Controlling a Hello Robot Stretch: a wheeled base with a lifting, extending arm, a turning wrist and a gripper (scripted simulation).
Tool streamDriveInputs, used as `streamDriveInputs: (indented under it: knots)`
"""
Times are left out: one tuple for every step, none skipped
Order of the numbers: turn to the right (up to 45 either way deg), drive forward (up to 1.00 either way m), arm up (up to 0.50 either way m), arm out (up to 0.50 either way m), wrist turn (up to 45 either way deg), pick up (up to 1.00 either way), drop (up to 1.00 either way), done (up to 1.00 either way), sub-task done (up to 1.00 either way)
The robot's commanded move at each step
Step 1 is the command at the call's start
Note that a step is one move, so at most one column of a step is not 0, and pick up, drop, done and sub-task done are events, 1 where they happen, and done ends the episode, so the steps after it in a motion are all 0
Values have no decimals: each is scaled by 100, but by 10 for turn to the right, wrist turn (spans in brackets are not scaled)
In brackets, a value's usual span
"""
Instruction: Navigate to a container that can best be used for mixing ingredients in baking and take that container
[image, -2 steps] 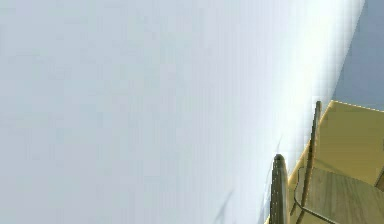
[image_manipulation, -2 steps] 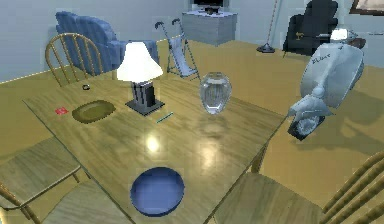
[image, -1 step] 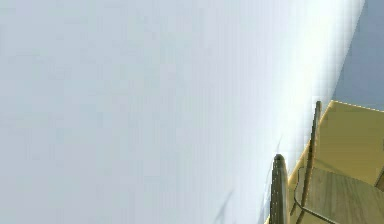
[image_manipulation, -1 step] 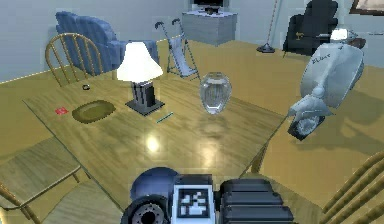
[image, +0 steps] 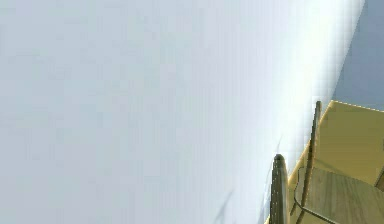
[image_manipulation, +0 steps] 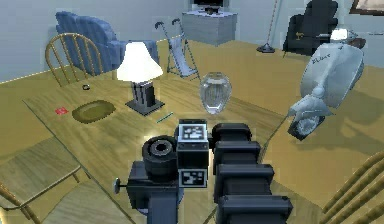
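A white-shaded lamp (image_manipulation: 138, 72) on a dark, square-stepped base is pictured standing on a warm-grained wooden table (image_manipulation: 260, 115). It is set well in from the edges, presumably so that it cannot be knocked off. Just right of the lamp, a clear, bulbous glass vase (image_manipulation: 215, 93) is kept upright on its narrow foot. Left of the lamp and slightly nearer the camera, an olive-green, round, shallow vessel (image_manipulation: 92, 110) is laid flat on the wood. It is judged the likeliest mixing bowl, though its depth cannot be made out. Farther left of the lamp a small red object (image_manipulation: 62, 109) is seen. Below the lamp, the dark, blocky arm (image_manipulation: 243, 175) is held above the tabletop, with the gripper (image_manipulation: 140, 185) carried on the olive vessel's side of it. Whether anything is grasped cannot be told. Behind the lamp, a padded blue armchair (image_manipulation: 90, 38) and a hoop-backed wooden chair (image_manipulation: 68, 55) are drawn up. Well right of the lamp, a glossy white scooter (image_manipulation: 325, 85) is parked.
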Motion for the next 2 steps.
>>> streamDriveInputs:
  knots:
    - [0, 0, 0, 0, 450, 0, 0, 0, 0]
    - [0, 0, 0, 0, 450, 0, 0, 0, 0]
